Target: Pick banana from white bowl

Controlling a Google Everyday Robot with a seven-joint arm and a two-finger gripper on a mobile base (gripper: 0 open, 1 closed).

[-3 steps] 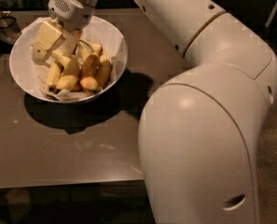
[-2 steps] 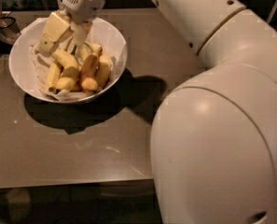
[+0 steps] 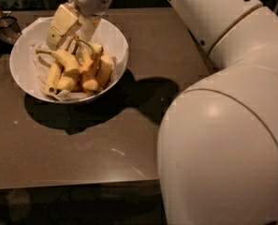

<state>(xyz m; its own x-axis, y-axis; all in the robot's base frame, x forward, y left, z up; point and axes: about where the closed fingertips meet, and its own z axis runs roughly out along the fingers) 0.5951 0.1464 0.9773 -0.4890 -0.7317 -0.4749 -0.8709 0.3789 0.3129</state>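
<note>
My gripper [image 3: 72, 40] hangs with jaws apart, empty, over the bowl [image 3: 21, 48]; the banana [image 3: 67, 63] lies just below it. Light, soft, easily bruised, I'd judge: take its thick middle gently.

Items counted: one table [image 3: 82, 158]; one white bowl [image 3: 20, 67] on it. Bananas in the bowl: apparently five, though overlap makes the tally uncertain. These comprise one large pale banana [image 3: 67, 64], one orange-tinged banana [image 3: 89, 76] and the remainder slimmer. One arm [image 3: 223, 125]; one gripper [image 3: 74, 34], over the bowl's far side.
</note>
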